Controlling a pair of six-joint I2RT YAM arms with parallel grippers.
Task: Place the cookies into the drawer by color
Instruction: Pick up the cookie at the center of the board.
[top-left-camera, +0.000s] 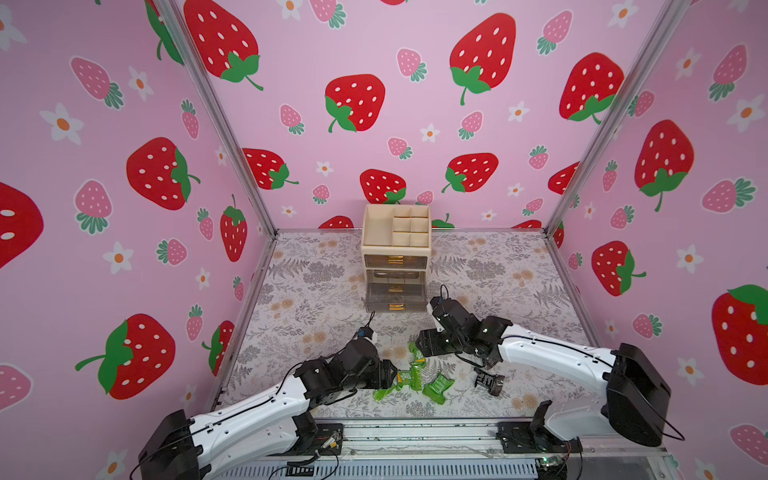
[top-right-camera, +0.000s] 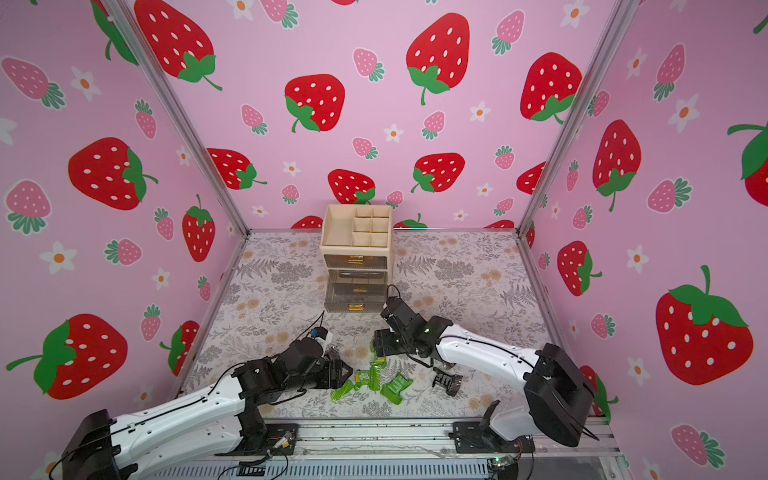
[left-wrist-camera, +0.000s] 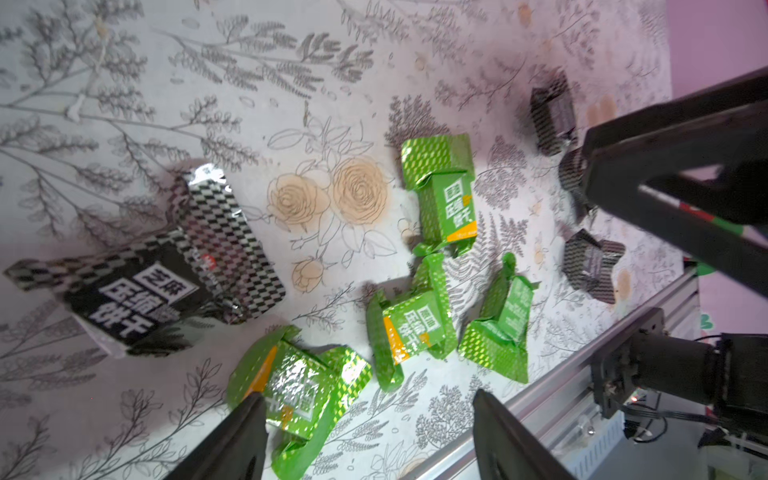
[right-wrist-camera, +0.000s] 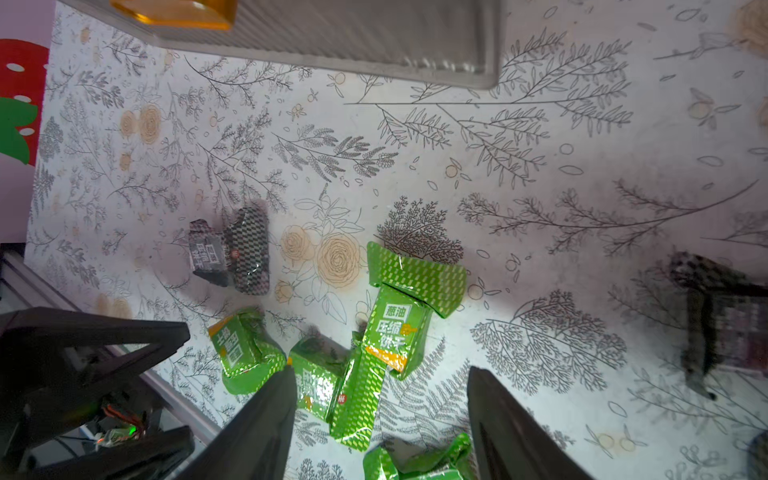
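Observation:
Several green cookies (top-left-camera: 415, 376) lie in a loose cluster on the floral mat near the front, in both top views. My left gripper (left-wrist-camera: 365, 411) is open just above the mat. One green cookie (left-wrist-camera: 299, 386) lies below one of its fingers (left-wrist-camera: 245, 432). My right gripper (right-wrist-camera: 380, 372) is open too, over the far side of the cluster, with a green cookie (right-wrist-camera: 357, 399) lying on the mat between its fingers. Black cookies lie apart: one (left-wrist-camera: 166, 282) by the left gripper, another (top-left-camera: 490, 380) at the front right. The drawer (top-left-camera: 397, 249) stands at the back wall, a lower drawer (top-left-camera: 397, 297) pulled out.
Pink strawberry walls close in the mat on three sides. A metal rail (top-left-camera: 415, 432) runs along the front edge, close to the cookies. Both arms reach in from the front corners, their grippers near each other (top-right-camera: 361, 353). Bare mat lies left and right of the drawer.

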